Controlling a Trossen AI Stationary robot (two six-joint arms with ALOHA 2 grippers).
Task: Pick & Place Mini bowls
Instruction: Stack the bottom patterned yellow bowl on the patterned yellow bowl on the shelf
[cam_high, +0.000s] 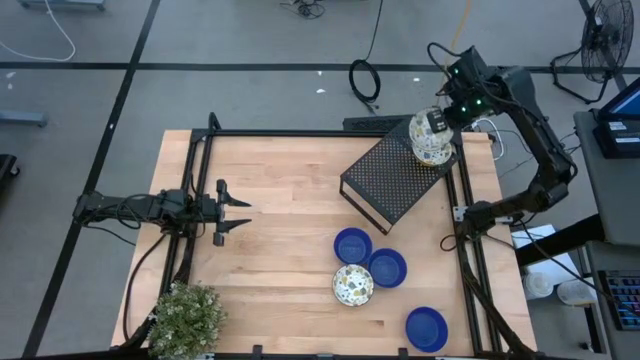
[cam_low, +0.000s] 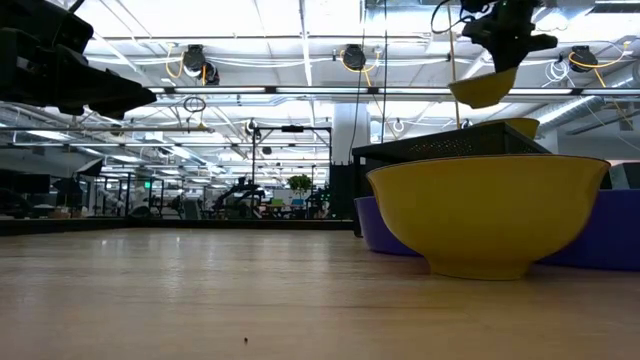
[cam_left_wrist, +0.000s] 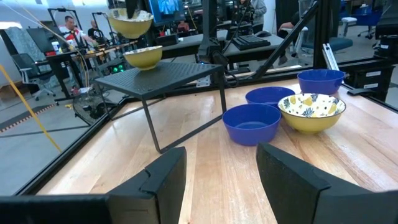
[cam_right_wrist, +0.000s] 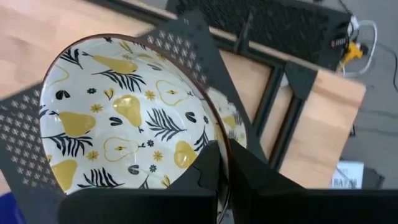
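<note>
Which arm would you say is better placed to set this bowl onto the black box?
The right: its gripper already holds a patterned bowl above the black box, whereas the left gripper waits open, far across the table.

- Robotics lab or open industrial workspace, not a home.
- Wooden table (cam_high: 280, 220) bolted into a black metal frame (cam_high: 200, 150), standing on a grey concrete floor (cam_high: 250, 90) marked with dark lines.
- Loose cables (cam_high: 365, 80) on the floor; a fan (cam_high: 612, 30) and a laptop (cam_high: 625, 115) beside the rig.
- Low view: high ceiling with strip lights (cam_low: 300, 90) and hanging cords.
- Left wrist view: a seated person (cam_left_wrist: 71, 28) at desks, monitors (cam_left_wrist: 166, 7), office chairs.
</note>
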